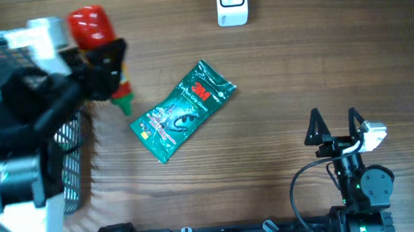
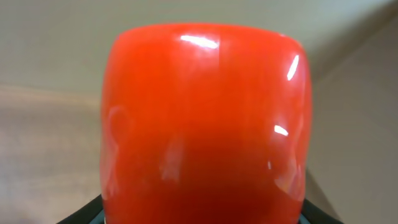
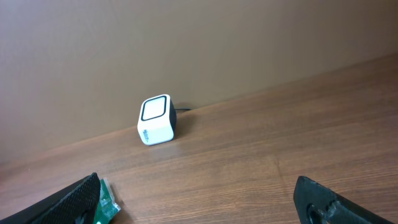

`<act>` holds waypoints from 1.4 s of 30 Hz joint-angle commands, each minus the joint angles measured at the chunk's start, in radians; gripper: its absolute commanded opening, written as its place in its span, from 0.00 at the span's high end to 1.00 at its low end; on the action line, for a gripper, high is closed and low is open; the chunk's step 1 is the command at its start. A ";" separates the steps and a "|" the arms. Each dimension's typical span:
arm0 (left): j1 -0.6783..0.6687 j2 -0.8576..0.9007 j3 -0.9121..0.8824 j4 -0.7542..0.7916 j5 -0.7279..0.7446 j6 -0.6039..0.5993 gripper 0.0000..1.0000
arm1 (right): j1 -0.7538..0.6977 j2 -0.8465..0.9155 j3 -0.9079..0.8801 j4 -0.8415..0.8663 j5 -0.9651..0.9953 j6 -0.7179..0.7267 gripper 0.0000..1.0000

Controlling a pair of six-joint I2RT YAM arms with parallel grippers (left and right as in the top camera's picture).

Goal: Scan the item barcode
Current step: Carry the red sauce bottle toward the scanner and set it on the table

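A glossy red bottle [image 1: 90, 26] with a green cap [image 1: 123, 103] is held off the table at the far left, with my left gripper [image 1: 107, 66] shut on its middle. In the left wrist view the red bottle [image 2: 205, 124] fills about the middle half of the frame, and only dark finger edges show at the bottom corners. The white barcode scanner [image 1: 231, 3] stands at the table's back edge, its dark-framed window [image 3: 155, 109] facing my right wrist camera. My right gripper [image 1: 334, 125] rests near the front right, open and holding nothing.
A green foil packet [image 1: 183, 110] lies flat mid-table between the bottle and the scanner; its corner [image 3: 107, 205] shows beside my right gripper's left finger [image 3: 78, 200]. A wire basket [image 1: 73, 160] stands at the left edge under the left arm.
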 commanded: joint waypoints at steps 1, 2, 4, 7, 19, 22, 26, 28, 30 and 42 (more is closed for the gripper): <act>-0.139 0.051 0.001 -0.013 -0.102 0.021 0.42 | 0.006 -0.011 -0.001 0.003 0.015 0.004 0.00; -0.174 0.069 0.001 -0.019 -0.123 0.021 0.42 | 0.006 -0.011 -0.001 0.003 0.015 0.004 0.00; -0.238 0.108 0.001 -0.032 -0.185 0.021 0.42 | 0.006 -0.011 -0.001 0.003 0.015 0.004 0.00; -0.320 0.161 0.001 -0.062 -0.286 0.021 0.42 | 0.006 -0.011 -0.001 0.003 0.015 0.004 0.00; -0.485 0.380 0.000 -0.200 -0.444 0.016 0.44 | 0.006 -0.011 -0.001 0.003 0.015 0.004 0.00; -0.500 0.439 0.000 -0.200 -0.444 0.016 0.44 | 0.006 -0.011 -0.001 0.003 0.015 0.004 0.00; -0.504 0.501 0.000 -0.213 -0.443 0.005 0.44 | 0.006 -0.011 -0.001 0.003 0.015 0.004 0.00; -0.504 0.522 0.000 -0.222 -0.443 0.005 0.44 | 0.006 -0.011 -0.001 0.003 0.015 0.004 0.00; -0.504 0.539 0.000 -0.227 -0.443 0.005 0.44 | 0.006 -0.011 -0.001 0.003 0.015 0.004 0.00; -0.504 0.603 0.000 -0.203 -0.444 0.005 0.43 | 0.006 -0.011 -0.001 0.003 0.015 0.004 0.00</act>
